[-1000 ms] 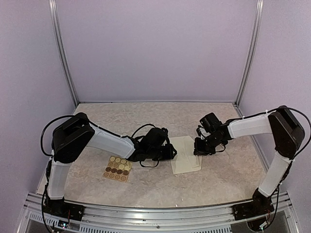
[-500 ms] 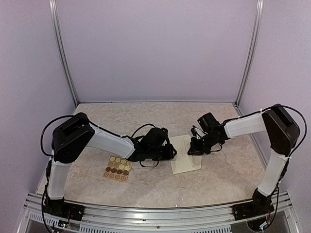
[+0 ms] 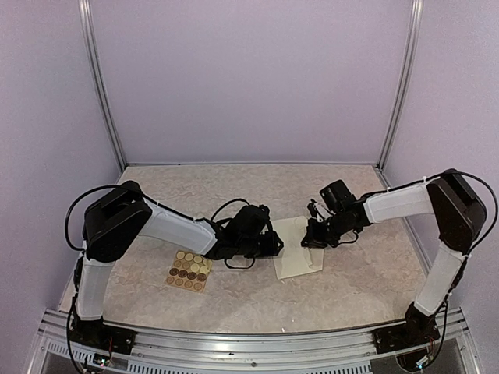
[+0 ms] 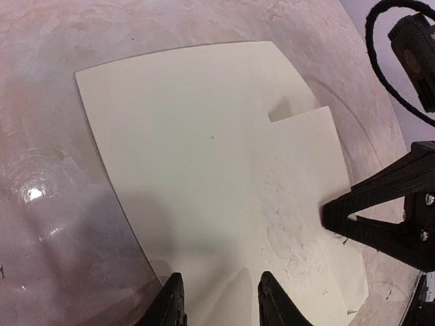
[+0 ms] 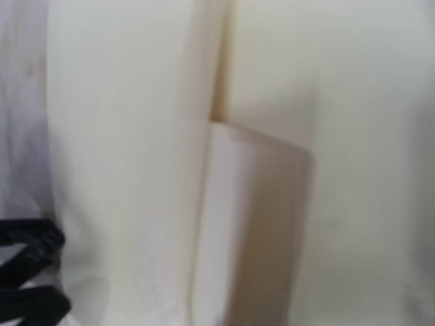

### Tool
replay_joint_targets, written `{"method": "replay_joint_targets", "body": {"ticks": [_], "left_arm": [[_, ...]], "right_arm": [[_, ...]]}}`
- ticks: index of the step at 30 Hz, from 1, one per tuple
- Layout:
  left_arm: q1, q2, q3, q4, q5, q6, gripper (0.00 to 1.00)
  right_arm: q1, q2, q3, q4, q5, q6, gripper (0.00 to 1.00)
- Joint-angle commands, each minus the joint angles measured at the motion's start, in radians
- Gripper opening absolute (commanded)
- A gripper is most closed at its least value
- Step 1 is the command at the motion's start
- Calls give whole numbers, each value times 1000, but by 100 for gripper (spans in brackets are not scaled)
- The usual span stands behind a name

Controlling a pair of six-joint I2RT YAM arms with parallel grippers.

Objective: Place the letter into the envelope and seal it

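Twice flanked, flat envelope: left gripper part-spread over its left edge, right gripper clenched empty, tip touching right side.

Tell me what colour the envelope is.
The envelope is plain cream, pale yellow, no pattern; shows best in the left wrist view.

Left arm and right arm matched, tbh: white shells, chunky black joints, thin black cables looping off. Left tool and right tool were matte black, with tiny silver screws showing.
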Motion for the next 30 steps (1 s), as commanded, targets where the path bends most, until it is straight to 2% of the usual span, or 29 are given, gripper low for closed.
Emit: {"method": "replay_joint_targets", "body": {"ticks": [1, 6, 14, 30], "left_arm": [[-9, -6, -26, -73, -28, 9, 35], [-11, -10, -31, -69, -31, 10, 35], [-14, -12, -28, -63, -26, 10, 35], [-18, 2, -11, -51, -2, 18, 35]], "right_arm": [[10, -122, -15, -70, 166, 37, 0], [9, -131, -10, -142, 218, 20, 0], [8, -48, 33, -197, 198, -17, 0], [10, 55, 60, -86, -25, -34, 0]]}}
